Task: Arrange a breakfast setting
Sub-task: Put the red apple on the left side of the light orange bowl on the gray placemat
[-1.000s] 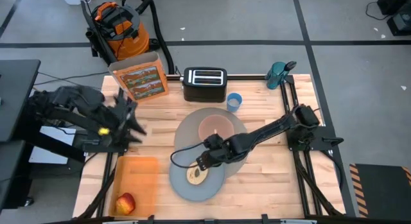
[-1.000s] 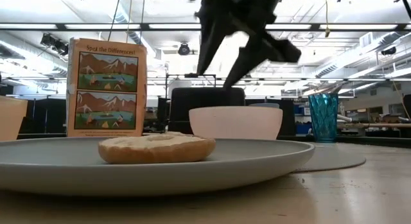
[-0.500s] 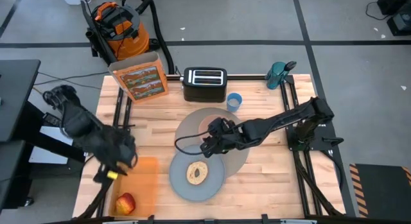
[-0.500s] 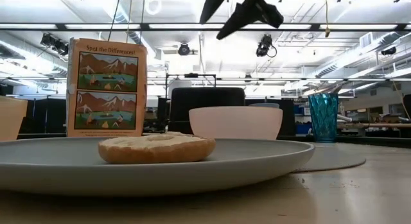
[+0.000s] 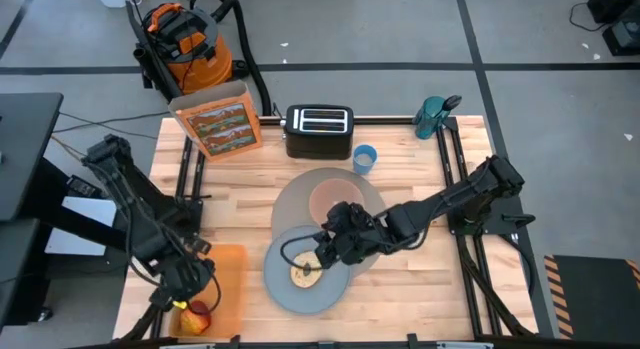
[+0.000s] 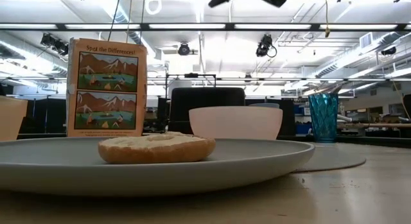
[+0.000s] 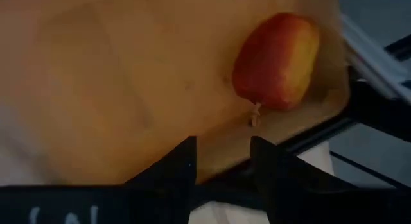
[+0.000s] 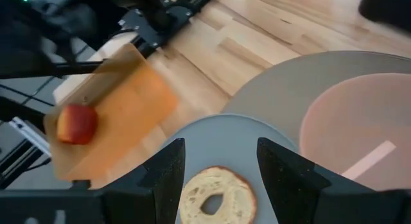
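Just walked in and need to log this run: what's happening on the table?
The robot is laying out breakfast. The bagel lies on the grey plate, and the pink bowl sits on the taupe mat. The right pincer, open, hovers over the bagel. The left pincer, open, is at the red apple in the orange tray.
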### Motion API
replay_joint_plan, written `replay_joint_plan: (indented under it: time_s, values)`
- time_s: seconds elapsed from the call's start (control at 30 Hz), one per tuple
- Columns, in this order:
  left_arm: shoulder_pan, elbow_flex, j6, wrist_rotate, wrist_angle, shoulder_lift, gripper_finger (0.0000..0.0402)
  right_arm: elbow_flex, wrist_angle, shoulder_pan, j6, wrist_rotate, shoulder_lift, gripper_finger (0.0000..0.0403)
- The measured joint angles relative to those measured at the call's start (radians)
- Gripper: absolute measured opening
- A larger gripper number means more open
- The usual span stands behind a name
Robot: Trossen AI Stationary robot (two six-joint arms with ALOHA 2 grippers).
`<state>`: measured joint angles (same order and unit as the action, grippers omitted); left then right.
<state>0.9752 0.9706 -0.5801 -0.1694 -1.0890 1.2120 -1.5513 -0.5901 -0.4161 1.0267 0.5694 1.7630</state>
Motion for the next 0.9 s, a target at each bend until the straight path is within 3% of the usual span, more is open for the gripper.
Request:
replay_joint_plan:
  time_s: [0.3, 0.53, 0.9]
  values:
    - [0.065, -0.248, -0.013, -0.09, 0.254, -0.001, 0.0153, 0.0, 0.005, -0.027, 0.047, 0.015, 0.0, 0.0201]
    - [0.068, -0.299, -0.071, -0.167, 0.409, -0.004, 0.0152, 0.0, 0.005, -0.026, 0.047, 0.018, 0.0, 0.0201]
    - [0.014, -0.31, -0.135, -0.196, 0.421, 0.031, 0.0152, 0.0, 0.005, 0.015, 0.028, 0.018, 0.0, 0.0201]
